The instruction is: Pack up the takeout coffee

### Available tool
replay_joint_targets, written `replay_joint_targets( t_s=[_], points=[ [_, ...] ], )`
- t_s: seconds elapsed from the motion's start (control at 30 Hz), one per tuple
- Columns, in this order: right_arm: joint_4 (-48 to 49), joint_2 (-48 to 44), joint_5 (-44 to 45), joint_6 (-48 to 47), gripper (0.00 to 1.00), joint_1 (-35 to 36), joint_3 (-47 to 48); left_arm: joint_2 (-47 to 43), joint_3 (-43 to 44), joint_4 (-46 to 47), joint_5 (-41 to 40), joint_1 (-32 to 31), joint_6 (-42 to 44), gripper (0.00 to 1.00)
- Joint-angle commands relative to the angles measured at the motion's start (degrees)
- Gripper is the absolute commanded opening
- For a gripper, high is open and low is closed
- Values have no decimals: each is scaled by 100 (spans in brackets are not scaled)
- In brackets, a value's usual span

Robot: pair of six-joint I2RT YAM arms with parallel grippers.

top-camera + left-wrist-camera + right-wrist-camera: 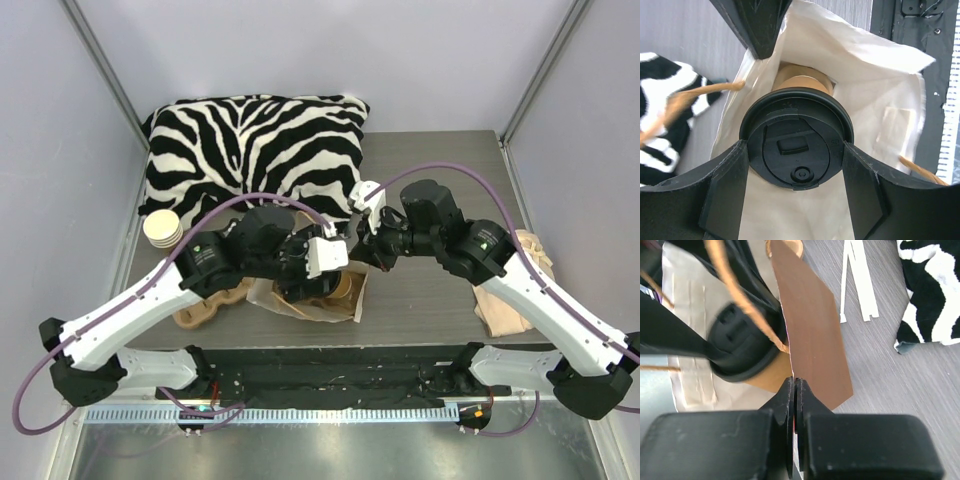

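On the far left of the counter [440,300] I see a stack of lidless cups [162,229], just beside the near left corner of the zebra-striped pillow [255,150] that fills the back. Closer to me, a tan cardboard piece [205,310] pokes out from under my left arm. I can't make out what it is.

My left fingers [795,167] are clamped on the takeout coffee [795,135], one finger pressed to each side of its black lid. The cup faces the left wrist camera lid-first, and its brown body reaches into the open mouth of the paper bag [880,125], whose white lining surrounds it. The coffee is partway inside the bag with its lid at the opening, held in that grip. One twine handle [690,97] of the bag arcs off to the left in that view. From above, the bag sits on the near middle of the counter, mostly hidden beneath my left wrist.

My right fingers [794,387] are pressed flat together on the bag's brown edge. They pinch a paper panel that stands tilted up off the counter right beside the coffee's lid. To the right of that panel, in the right wrist view, thin white strips [855,280] lie on bare counter with a corner of the pillow beyond them.

On the far right, a beige crumpled heap [497,312] lies partly under my right arm. I can't tell whether it is paper or cloth.
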Motion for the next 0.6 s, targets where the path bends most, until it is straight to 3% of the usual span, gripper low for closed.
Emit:
replay_joint_targets(
  t_s=[0.0, 0.23, 0.3, 0.43, 0.57],
  points=[
    [358, 0, -98, 544, 1, 23, 42, 339, -19, 175, 8, 41, -406, 13],
    [261, -79, -256, 827, 1, 23, -64, 305, -510, 446, -203, 41, -494, 13],
    [209, -35, -239, 783, 6, 23, -81, 261, -642, 499, -221, 15, -380, 13],
    [138, 175, -169, 537, 43, 23, 146, 112, -792, 587, -168, -56, -169, 13],
    [112, 492, -98, 449, 61, 14, 428, 6, -924, 640, -98, -100, -37, 13]
  ],
)
